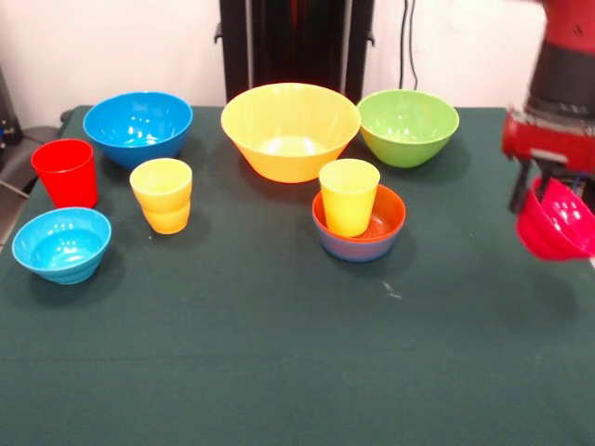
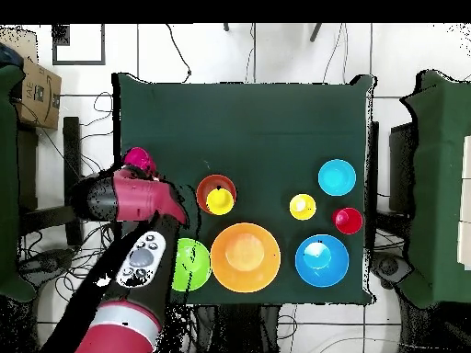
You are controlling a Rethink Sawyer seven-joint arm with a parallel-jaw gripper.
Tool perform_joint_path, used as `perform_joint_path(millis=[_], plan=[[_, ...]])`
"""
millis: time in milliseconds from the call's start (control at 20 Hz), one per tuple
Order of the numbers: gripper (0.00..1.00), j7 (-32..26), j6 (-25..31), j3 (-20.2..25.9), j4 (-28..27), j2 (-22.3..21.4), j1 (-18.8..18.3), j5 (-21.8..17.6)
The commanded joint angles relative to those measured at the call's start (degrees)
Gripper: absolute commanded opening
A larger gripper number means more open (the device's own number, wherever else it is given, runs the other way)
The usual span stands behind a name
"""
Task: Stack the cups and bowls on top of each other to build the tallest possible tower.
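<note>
Gripper (image 1: 544, 190) holds crimson bowl (image 1: 558, 223) aloft, tilted.

Robotics lab or test cell, not a home. A red and black robot arm (image 2: 129, 267) reaches over a square tabletop covered in dark green cloth (image 2: 248, 119). The floor of pale square tiles (image 2: 276, 55) carries many loose black cables (image 2: 179, 55) on every side of the tabletop. A brown cardboard box (image 2: 37, 90) sits at one edge. A plain white wall (image 1: 112, 46) and a black upright post (image 1: 296, 42) stand behind.
</note>
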Motion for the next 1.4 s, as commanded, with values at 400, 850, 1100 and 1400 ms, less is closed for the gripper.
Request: perform_joint_path(millis=[400,850,1100,1400], plan=[[0.0,-15.27,23.59,8.41,12.49,-26.61,-16.71,-8.57],[0.0,-19.03,29.37,11.64,15.23,-33.31,-24.07,-11.25],[0.0,-19.97,20.03,15.1,21.64,-32.58,-27.57,-14.36],[0.0,-17.83,12.76,19.61,25.74,-31.56,-31.47,-18.58]])
